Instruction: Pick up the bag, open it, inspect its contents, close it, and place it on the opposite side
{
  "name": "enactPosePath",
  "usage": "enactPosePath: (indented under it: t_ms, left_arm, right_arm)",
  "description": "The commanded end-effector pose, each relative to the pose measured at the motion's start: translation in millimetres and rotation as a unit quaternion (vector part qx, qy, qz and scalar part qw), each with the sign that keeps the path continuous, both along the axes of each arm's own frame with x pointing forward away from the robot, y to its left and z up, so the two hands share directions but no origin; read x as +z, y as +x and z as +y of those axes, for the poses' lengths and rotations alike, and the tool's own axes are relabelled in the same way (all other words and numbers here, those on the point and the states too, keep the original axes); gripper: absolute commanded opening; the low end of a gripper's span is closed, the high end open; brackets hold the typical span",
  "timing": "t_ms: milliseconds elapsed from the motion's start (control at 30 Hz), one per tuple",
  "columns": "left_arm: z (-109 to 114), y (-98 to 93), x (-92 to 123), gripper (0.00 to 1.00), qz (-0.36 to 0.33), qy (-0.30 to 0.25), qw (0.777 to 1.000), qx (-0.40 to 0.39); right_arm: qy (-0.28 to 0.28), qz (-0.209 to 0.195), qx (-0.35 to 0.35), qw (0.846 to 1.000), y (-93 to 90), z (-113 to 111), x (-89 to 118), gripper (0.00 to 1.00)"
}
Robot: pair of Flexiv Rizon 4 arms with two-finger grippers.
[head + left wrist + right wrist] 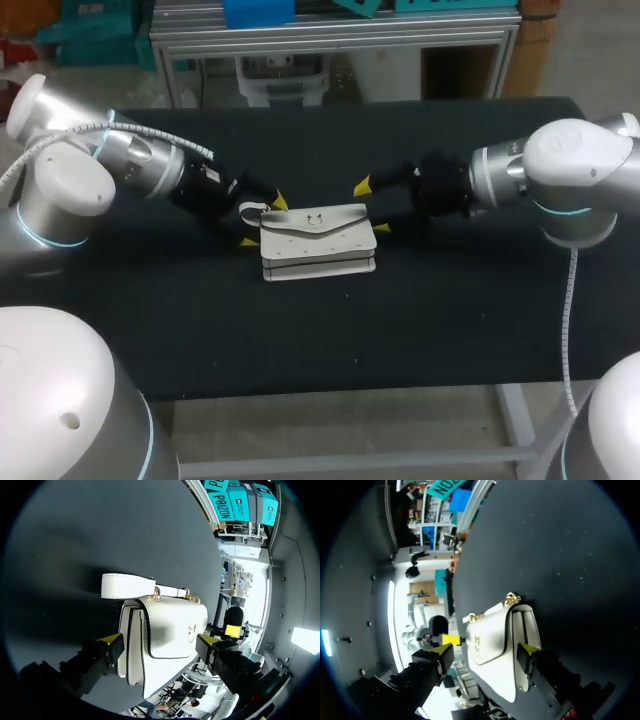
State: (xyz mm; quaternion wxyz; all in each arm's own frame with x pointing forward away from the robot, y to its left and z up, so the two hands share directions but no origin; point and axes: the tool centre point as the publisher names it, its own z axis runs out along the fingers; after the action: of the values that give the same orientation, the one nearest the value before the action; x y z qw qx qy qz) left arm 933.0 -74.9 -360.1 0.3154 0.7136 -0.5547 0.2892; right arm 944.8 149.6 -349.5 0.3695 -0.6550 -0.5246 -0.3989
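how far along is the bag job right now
Nothing looks done yet: the white bag lies on the table near the middle, flap shut. In hand: the left tool and right tool sit open around its two ends, apparently lining up a pickup. Left: lifting, opening, looking inside, closing and setting it on the other side.

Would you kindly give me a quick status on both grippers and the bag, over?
Left gripper open, right gripper open, one at each end of bag. Bag mid-table, flap closed. Nothing blocking either gripper.
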Motion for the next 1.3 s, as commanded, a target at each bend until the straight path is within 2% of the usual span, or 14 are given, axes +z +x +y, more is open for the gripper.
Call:
enactPosePath:
  t_ms: [33,200,267,500,700,867,1067,1167,1200,1300]
  left_arm:
    - [0.5,1.5,-1.3,0.95,0.003,-0.009,1.000,-0.002]
    - [2.4,-1.7,1.2,0.90,0.015,-0.029,0.999,-0.004]
    - [2.9,-2.6,0.7,0.83,0.019,-0.033,0.999,-0.008]
    - [7.8,-5.3,2.3,0.82,0.016,-0.030,0.999,0.002]
    - [4.7,-7.9,0.7,0.75,0.022,-0.053,0.998,-0.012]
    - [0.1,-7.3,-4.3,0.57,0.035,-0.073,0.996,-0.022]
    - [-3.3,-4.3,-19.0,0.49,0.055,-0.084,0.995,-0.026]
    - [-2.2,-2.2,-21.9,0.39,0.060,-0.089,0.994,-0.025]
    - [-2.1,-1.7,-22.7,0.32,0.060,-0.089,0.994,-0.024]
    - [-1.4,-1.4,-23.6,0.16,0.062,-0.093,0.993,-0.023]
  right_arm:
    - [0.033,0.033,0.084,0.995,7.0,2.8,-6.3,0.76]
    - [0.036,0.033,0.088,0.995,8.2,5.5,-8.4,0.71]
    - [0.036,0.035,0.089,0.995,8.7,6.6,-11.0,0.70]
    - [0.037,0.037,0.092,0.994,7.8,9.0,-14.1,0.71]
    - [0.036,0.036,0.093,0.994,6.5,10.9,-14.5,0.67]
    - [0.034,0.038,0.095,0.994,4.7,14.8,-18.7,0.65]
    - [0.026,0.041,0.096,0.994,1.0,18.2,-28.6,0.63]
    - [0.027,0.046,0.095,0.994,-0.4,18.9,-32.9,0.55]
    - [0.026,0.046,0.095,0.994,-0.9,19.2,-34.1,0.49]
    - [0.025,0.048,0.094,0.994,-1.8,19.6,-37.1,0.40]
